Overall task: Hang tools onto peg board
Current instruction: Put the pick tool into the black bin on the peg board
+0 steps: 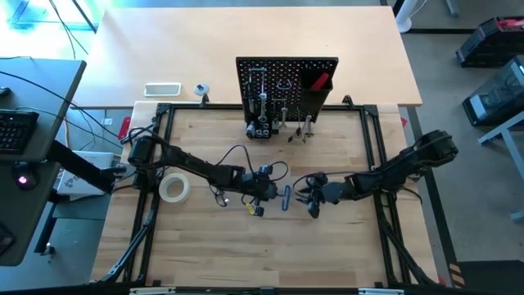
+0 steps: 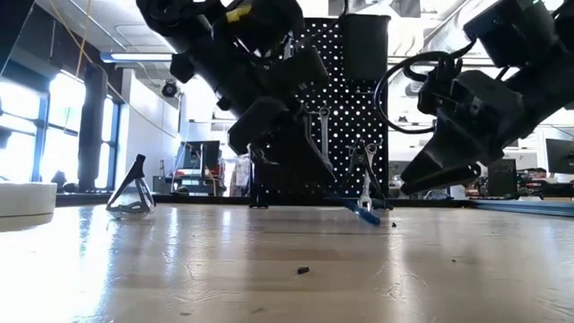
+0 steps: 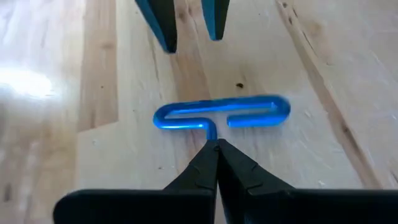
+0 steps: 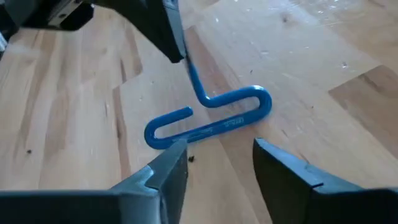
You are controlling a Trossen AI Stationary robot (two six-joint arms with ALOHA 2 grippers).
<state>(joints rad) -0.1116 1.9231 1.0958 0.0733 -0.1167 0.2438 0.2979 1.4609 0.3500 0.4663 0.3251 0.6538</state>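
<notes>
A blue-handled hex key lies at the table's middle, in front of the black peg board. My left gripper reaches in from the left and is shut on the key's shaft. My right gripper stands open just right of the key, its fingers close to the looped handle with nothing between them. Silver wrenches hang on the board. A red-handled tool sticks out of the board's black bin. My left gripper pinches the hex key's thin shaft between its two fingertips, just behind the looped handle. The fingers come slanting down from the table's left and lie along the shaft. The key slants down from them, with its blue handle on the table.
A pale tape roll lies flat on the table's left part, beside the left arm. Clear glasses stand to the right of the roll. A white tray sits beyond the table frame. Bare wood lies along the near edge.
</notes>
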